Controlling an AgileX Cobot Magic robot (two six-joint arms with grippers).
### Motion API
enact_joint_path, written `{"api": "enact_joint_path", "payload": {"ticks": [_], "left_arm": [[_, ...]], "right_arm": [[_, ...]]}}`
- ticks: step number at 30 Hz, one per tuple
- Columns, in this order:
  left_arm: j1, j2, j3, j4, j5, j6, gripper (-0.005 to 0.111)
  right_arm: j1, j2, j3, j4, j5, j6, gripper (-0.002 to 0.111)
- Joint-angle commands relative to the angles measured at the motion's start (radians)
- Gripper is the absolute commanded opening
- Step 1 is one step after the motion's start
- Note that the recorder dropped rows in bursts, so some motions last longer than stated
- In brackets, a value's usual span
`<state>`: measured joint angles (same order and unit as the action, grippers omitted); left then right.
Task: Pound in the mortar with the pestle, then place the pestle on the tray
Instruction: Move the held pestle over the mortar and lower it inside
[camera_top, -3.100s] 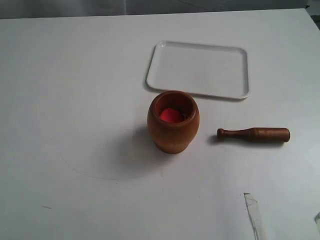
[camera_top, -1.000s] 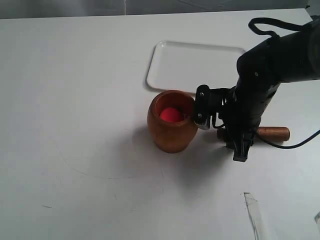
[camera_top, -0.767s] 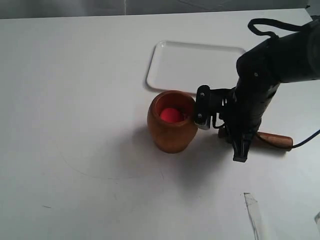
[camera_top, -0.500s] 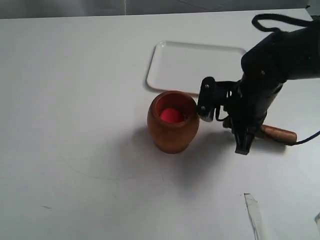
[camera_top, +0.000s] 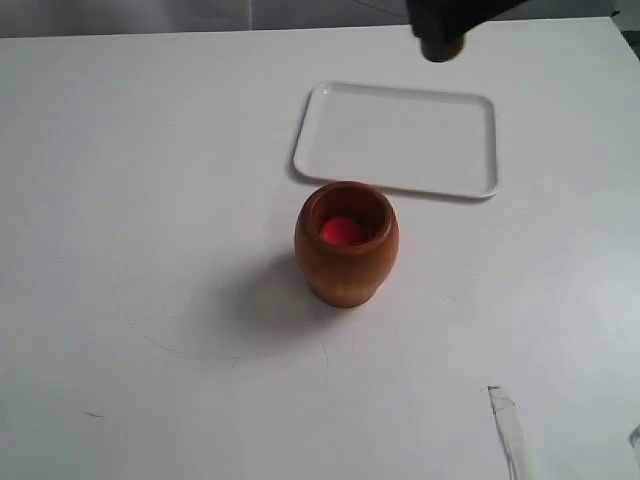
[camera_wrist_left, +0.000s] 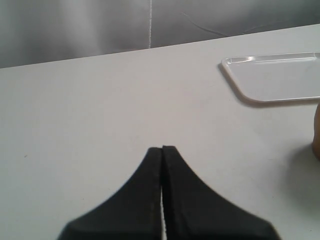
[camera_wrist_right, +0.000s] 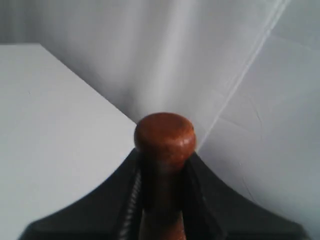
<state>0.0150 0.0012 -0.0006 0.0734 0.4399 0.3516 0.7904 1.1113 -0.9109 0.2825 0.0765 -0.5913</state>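
The orange-brown mortar (camera_top: 346, 243) stands upright mid-table with red showing inside; a sliver of the mortar (camera_wrist_left: 317, 137) also shows in the left wrist view. Behind it lies the white tray (camera_top: 400, 140), bare, and the left wrist view catches the tray (camera_wrist_left: 280, 75) too. My right gripper (camera_wrist_right: 164, 155) is shut on the pestle (camera_wrist_right: 165, 135), whose small knob sticks out past the fingertips. In the exterior view a dark blunt shape (camera_top: 440, 35) hangs at the top edge, high above the tray. My left gripper (camera_wrist_left: 162, 149) is shut on nothing, low over bare table.
A strip of clear tape (camera_top: 507, 425) lies near the front right of the white table. A grey backdrop (camera_wrist_left: 100, 25) rises behind the table's far edge.
The right arm, down at the pestle right of the mortar, has lifted it off the table and risen almost out of the exterior view. Mortar and tray have not moved.
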Motion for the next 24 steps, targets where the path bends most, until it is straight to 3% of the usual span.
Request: {"api": "enact_joint_path", "payload": {"ticks": [1,4,6,12,14,17,24], "left_arm": [[-0.008,-0.001,0.001,-0.007,-0.003,-0.008,0.0],[-0.008,-0.001,0.001,-0.007,-0.003,-0.008,0.0],[-0.008,-0.001,0.001,-0.007,-0.003,-0.008,0.0],[-0.008,-0.001,0.001,-0.007,-0.003,-0.008,0.0],[-0.008,-0.001,0.001,-0.007,-0.003,-0.008,0.0],[-0.008,-0.001,0.001,-0.007,-0.003,-0.008,0.0],[-0.008,-0.001,0.001,-0.007,-0.003,-0.008,0.0]], "right_arm": [[0.173,0.013,0.194,0.082,-0.466,0.024,0.0],[0.239,0.013,0.447,-0.022,-0.918,0.283,0.0],[0.237,0.013,0.573,-0.058,-1.067,0.397,0.0],[0.237,0.035,0.634,-0.067,-1.089,0.432,0.0],[0.237,0.123,0.634,-0.087,-1.108,0.451,0.0],[0.237,0.338,0.634,-0.1,-1.298,0.541,0.0],[0.237,0.605,0.617,-0.104,-1.298,0.591,0.0]]}}
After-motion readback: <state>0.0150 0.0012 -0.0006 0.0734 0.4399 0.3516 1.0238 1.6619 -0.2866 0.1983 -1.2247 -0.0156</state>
